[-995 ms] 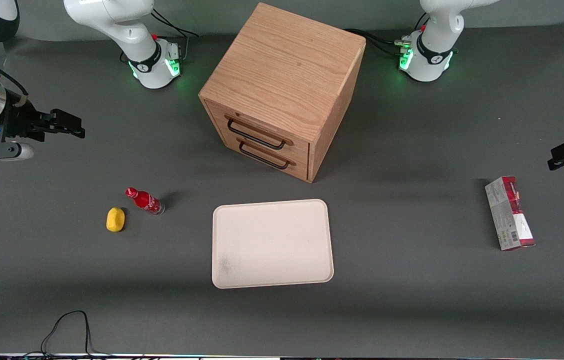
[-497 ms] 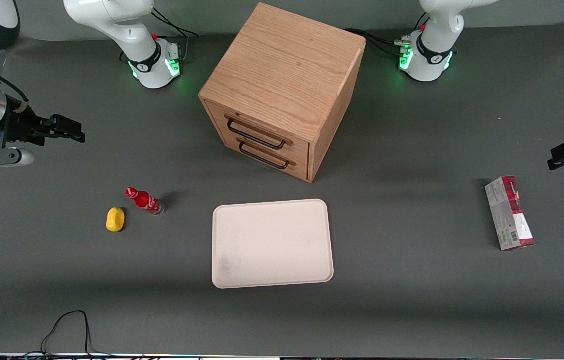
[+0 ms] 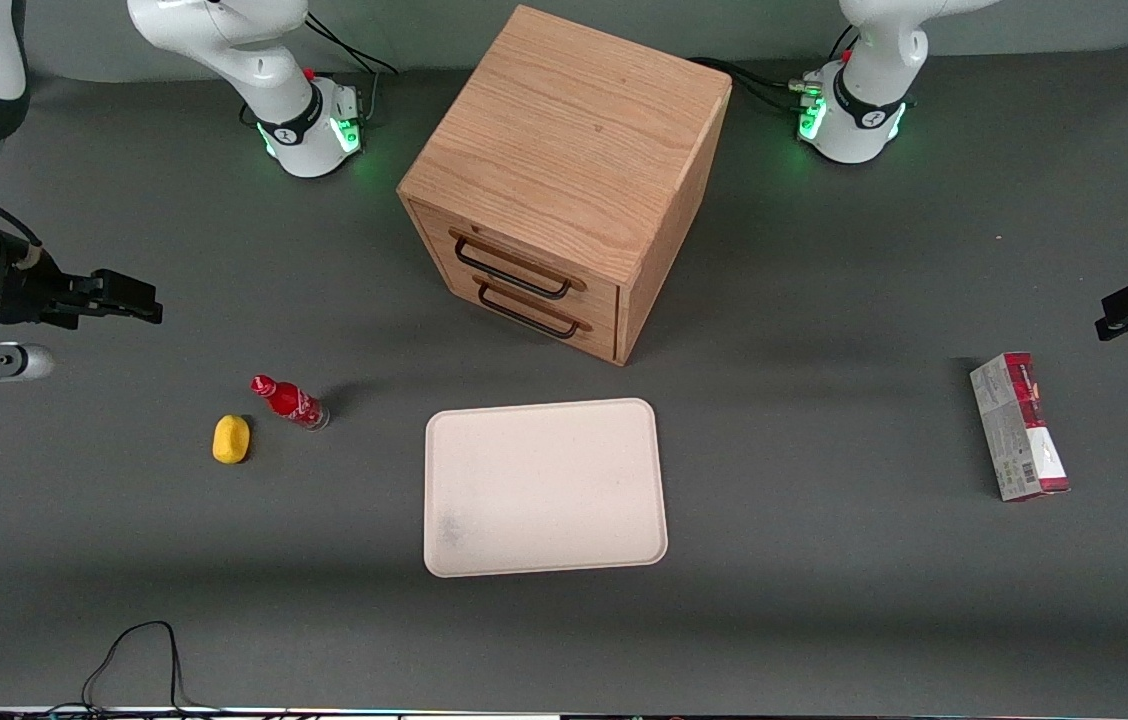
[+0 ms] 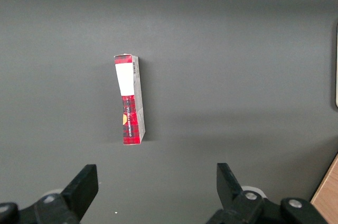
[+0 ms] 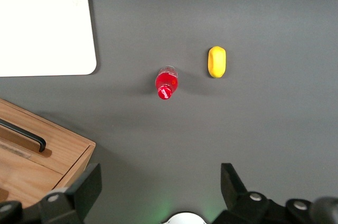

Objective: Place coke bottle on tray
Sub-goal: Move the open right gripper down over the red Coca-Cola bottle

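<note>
Red and slim, the coke bottle (image 3: 288,402) stands upright on the grey table (image 3: 824,600) in the front view, just beside a yellow lemon-like lump (image 3: 231,439) and apart from it, toward the working arm's end. White script runs along its side, too small to read. The cream-white tray (image 3: 544,487) lies flat in front of the wooden drawer cabinet (image 3: 564,180), nearer the camera, with nothing on it; the bottle is well apart from the tray. The gripper (image 3: 139,297) hangs in the air near the table's edge at the working arm's end, farther from the camera than the bottle, holding nothing. Toward the parked arm's end lies a red-and-grey carton (image 3: 1019,427); a barcode shows on it, but its print is unreadable.

From the right wrist, the bottle (image 5: 166,83) shows from above, red cap foremost, with the yellow lump (image 5: 217,61) near it and a corner of the tray (image 5: 47,23) farther off. The gripper (image 5: 161,192) has its fingers (image 5: 84,189) spread wide, nothing between them.

From the left wrist, the carton (image 4: 129,100) shows a white panel and a red pattern; its lettering cannot be made out.
</note>
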